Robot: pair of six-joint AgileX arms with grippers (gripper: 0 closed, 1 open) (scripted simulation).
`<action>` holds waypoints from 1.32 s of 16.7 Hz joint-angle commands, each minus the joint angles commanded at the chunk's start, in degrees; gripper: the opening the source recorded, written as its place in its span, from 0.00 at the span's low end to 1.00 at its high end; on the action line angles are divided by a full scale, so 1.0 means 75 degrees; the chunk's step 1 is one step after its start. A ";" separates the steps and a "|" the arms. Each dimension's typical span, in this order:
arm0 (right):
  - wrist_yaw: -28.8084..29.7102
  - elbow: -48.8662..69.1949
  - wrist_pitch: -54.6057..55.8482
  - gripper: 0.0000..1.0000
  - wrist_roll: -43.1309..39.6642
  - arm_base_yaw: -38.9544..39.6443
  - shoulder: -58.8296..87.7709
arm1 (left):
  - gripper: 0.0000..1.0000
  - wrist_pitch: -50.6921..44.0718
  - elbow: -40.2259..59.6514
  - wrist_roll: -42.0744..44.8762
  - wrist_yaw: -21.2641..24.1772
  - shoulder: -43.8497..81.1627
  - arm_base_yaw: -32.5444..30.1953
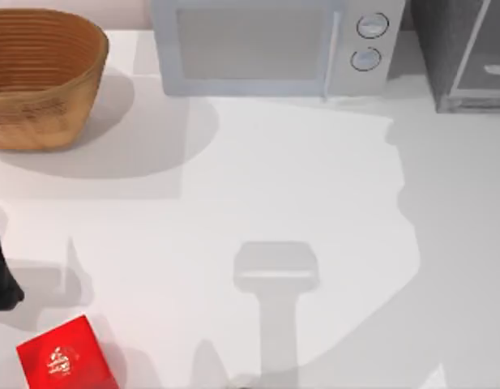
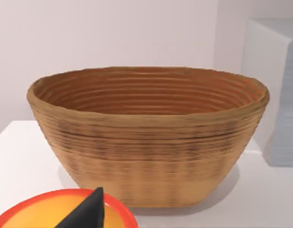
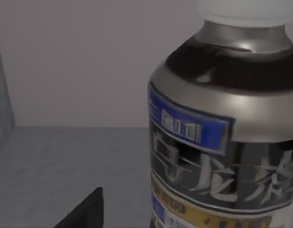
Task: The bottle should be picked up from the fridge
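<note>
The bottle (image 3: 222, 142) looms close in the right wrist view: dark body, silver and blue label with white characters, white cap. It stands upright on the grey tabletop outside the fridge (image 3: 65, 161), with the pale back wall behind it. A black part of my right gripper (image 3: 84, 211) shows low beside the bottle, with a gap between them. In the top view the fridge (image 1: 464, 57) is the dark grey cabinet at the back right corner. A black part of my left gripper (image 2: 87, 211) faces the wicker basket (image 2: 146, 137).
The wicker basket (image 1: 39, 77) stands at the back left, and the light grey microwave (image 1: 274, 44) with two knobs at the back middle. A red box (image 1: 65, 356) lies at the front left, a black object (image 1: 0, 275) at the left edge. An orange, red-rimmed disc (image 2: 46, 213) lies under the left wrist.
</note>
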 joint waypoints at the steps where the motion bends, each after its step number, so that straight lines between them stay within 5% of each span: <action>1: 0.0038 0.0336 -0.0106 1.00 0.0003 0.0033 0.0199 | 1.00 0.0000 0.0000 0.0000 0.0000 0.0000 0.0000; 10: 0.0215 0.1691 -0.0596 1.00 0.0014 0.0199 0.1067 | 1.00 0.0000 0.0000 0.0000 0.0000 0.0000 0.0000; 22: 0.0215 0.1691 -0.0596 0.10 0.0014 0.0199 0.1067 | 1.00 0.0000 0.0000 0.0000 0.0000 0.0000 0.0000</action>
